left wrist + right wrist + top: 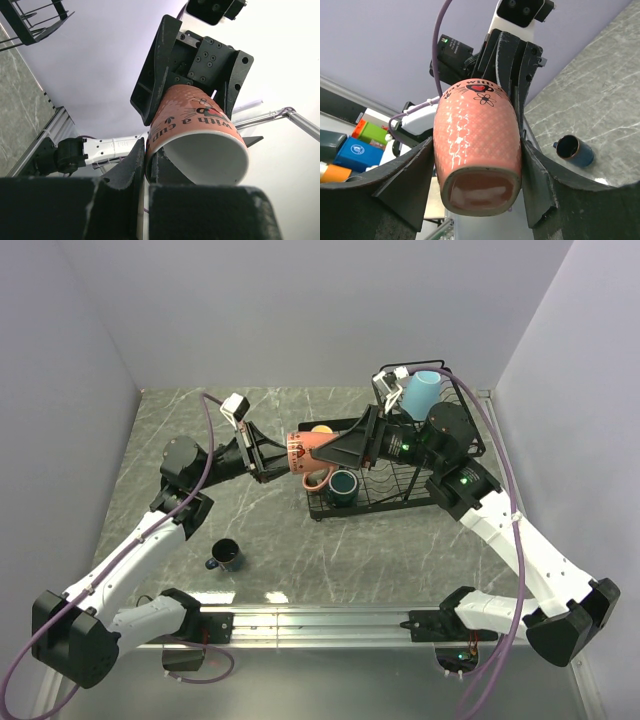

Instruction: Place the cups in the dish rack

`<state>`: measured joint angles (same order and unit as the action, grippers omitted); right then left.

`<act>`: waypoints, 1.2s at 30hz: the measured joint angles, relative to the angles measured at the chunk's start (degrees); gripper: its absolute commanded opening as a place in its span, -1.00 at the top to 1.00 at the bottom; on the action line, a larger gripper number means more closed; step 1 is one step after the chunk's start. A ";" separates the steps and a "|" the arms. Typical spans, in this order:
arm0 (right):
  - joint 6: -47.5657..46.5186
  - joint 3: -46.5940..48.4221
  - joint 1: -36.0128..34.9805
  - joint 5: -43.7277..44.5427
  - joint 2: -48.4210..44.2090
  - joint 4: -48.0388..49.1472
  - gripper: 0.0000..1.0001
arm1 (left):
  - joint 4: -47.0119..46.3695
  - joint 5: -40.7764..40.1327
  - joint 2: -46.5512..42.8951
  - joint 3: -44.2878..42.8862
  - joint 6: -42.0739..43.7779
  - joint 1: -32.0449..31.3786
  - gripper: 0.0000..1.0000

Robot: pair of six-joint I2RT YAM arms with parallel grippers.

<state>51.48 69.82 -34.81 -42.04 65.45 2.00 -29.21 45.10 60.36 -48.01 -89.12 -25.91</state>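
1. Pink mug (303,453) hangs in the air just left of the dish rack (395,502), lying on its side between the two arms, above the worktop (270,530) and not resting on anything.
2. Left tool (284,464) pinches the mug at its open end: in the left wrist view one finger sits against the outer wall and the other at the white inside of the rim.
3. Right tool (325,452) reaches in from the rack side, its two broad black fingers flanking the mug's body. In the right wrist view they stand just beside the walls on both sides; I cannot tell whether they are pressing on it yet or only bracketing it.
4. By my reading this is a handover from left arm to right, since the rack sits on the right arm's side.
5. Loaded so far, as far as the overhead view shows: a dark green mug (343,487) on the lower tray, a yellow mug (321,429) partly hidden behind the arms, and a light blue mug (423,395) up at the far right of the rack.
6. Left to do: the pink mug needs placing, and a dark navy mug (226,556) sits alone on the worktop, well apart from the rack, near the left arm.
7. An olive-tan mug is not visible in any view, so its place cannot be judged.
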 measured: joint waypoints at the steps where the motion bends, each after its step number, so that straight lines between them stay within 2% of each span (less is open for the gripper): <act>1: -0.04 0.00 -0.04 0.11 0.00 -0.11 0.81 | 0.04 0.02 0.00 0.02 -0.04 0.00 0.99; 2: -0.07 0.00 -0.04 0.28 0.00 -0.15 1.00 | 0.11 -0.02 0.00 0.02 -0.09 0.02 0.86; 3: -0.09 0.04 -0.11 0.44 0.00 -0.28 1.00 | 0.24 -0.02 0.00 0.02 -0.09 0.02 0.77; 4: -0.15 0.17 -0.13 0.52 0.00 -0.55 1.00 | 0.39 -0.04 0.00 0.02 0.04 0.02 0.58; 7: -0.44 0.37 -0.35 1.14 0.00 -1.36 1.00 | 1.97 -0.26 0.00 0.02 1.14 0.02 0.22; 12: -1.90 1.62 -0.46 2.38 0.00 -4.07 1.00 | 5.97 -0.37 -0.09 0.02 3.02 0.57 -0.04; 22: -6.34 4.20 0.94 4.44 -1.31 -11.58 1.00 | 12.66 0.15 -3.26 0.02 6.47 5.18 -0.17; 28: -12.68 9.81 5.68 10.51 -2.05 -24.83 1.00 | 19.39 0.81 -4.52 0.02 11.04 9.38 -0.19; 31: -16.31 14.71 10.38 16.96 -2.10 -34.07 1.00 | 22.62 1.38 -4.63 0.02 13.38 10.93 -0.21; 36: -22.62 27.50 14.78 34.40 2.03 -50.18 1.00 | 29.20 1.27 -4.63 0.00 18.49 11.54 -0.27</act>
<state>28.86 97.32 -20.03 -7.64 67.48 -48.18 -0.01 46.37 55.72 -48.01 -70.63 -14.37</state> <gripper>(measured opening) 0.694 0.625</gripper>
